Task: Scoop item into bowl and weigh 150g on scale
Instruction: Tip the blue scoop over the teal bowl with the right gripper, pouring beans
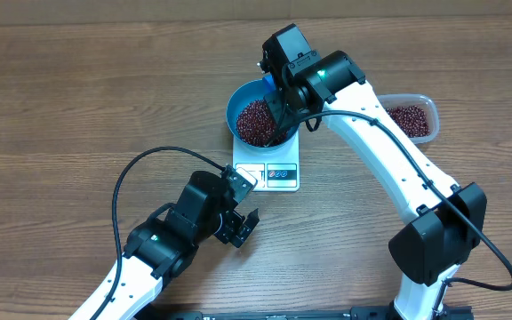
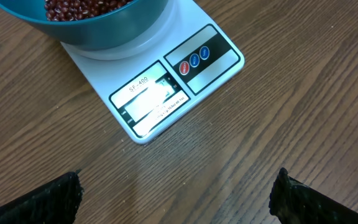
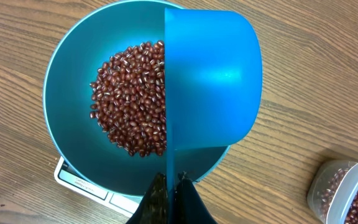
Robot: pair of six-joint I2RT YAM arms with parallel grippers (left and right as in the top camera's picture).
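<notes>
The right pincer (image 3: 174, 190) is clamped on the thin handle of a blue scoop (image 3: 213, 81), held above the blue bowl (image 3: 67, 81). The red-brown beans (image 3: 129, 99) lie heaped in the bowl below it. The bowl sits on the white scale (image 2: 166, 93), just ahead of the left pincer (image 2: 176, 196), which is spread wide over the worktop (image 2: 291, 124). A clear tub (image 3: 353, 193) of beans stands off to the right pincer's side.

Left end effector (image 2: 178, 186) spread wide, arm folded; right end effector (image 3: 173, 185) clamped, arm outstretched.
</notes>
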